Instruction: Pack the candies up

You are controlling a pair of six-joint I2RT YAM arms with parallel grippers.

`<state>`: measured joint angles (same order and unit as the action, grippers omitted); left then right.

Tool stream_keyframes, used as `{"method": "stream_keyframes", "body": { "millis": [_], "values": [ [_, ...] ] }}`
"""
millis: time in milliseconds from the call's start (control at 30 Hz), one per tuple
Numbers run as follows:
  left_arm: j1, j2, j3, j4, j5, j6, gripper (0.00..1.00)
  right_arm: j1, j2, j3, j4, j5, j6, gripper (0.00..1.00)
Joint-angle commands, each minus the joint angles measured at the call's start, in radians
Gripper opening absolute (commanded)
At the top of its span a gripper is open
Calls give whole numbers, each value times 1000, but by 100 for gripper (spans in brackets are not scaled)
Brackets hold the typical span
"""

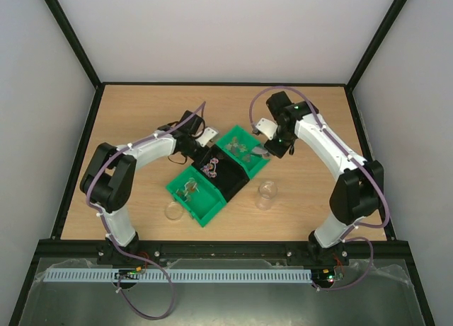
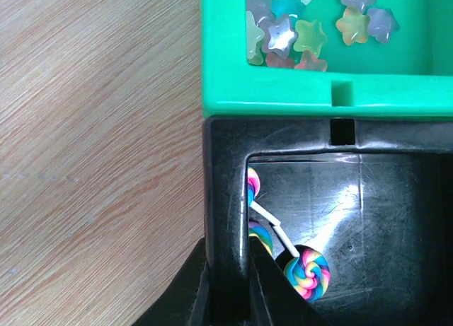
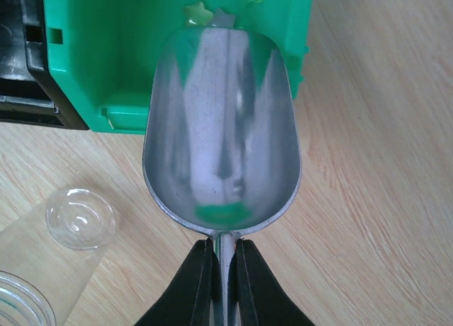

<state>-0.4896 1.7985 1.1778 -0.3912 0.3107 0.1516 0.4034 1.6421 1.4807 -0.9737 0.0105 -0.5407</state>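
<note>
Right gripper [image 3: 225, 254] pinches the handle of the empty scoop [image 3: 223, 128]. Its long axis points into green bin [image 3: 92, 57], candies [image 3: 205, 13] just past the tip. Left gripper [image 2: 228, 283] clamps black bin [image 2: 226, 184] wall.

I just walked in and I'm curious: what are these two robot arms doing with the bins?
The right gripper is clamped on the handle of a metal scoop. The scoop's empty bowl hangs partly over a green bin that holds star-shaped candies. The left gripper pinches the wall of the black bin next to it, which holds lollipops. A clear cup stands nearby. Nothing has been scooped yet.
</note>
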Motion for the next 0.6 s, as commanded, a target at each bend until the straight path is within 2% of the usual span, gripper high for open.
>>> {"method": "stream_keyframes", "body": {
  "millis": [0,567],
  "values": [
    [-24,-47,3,54,-35,30,2,28,31,-17,-90,24,-53,1],
    [-53,-42,-10,61,-54,16,2,103,143,8,-157,157,-131,1]
  ]
}}
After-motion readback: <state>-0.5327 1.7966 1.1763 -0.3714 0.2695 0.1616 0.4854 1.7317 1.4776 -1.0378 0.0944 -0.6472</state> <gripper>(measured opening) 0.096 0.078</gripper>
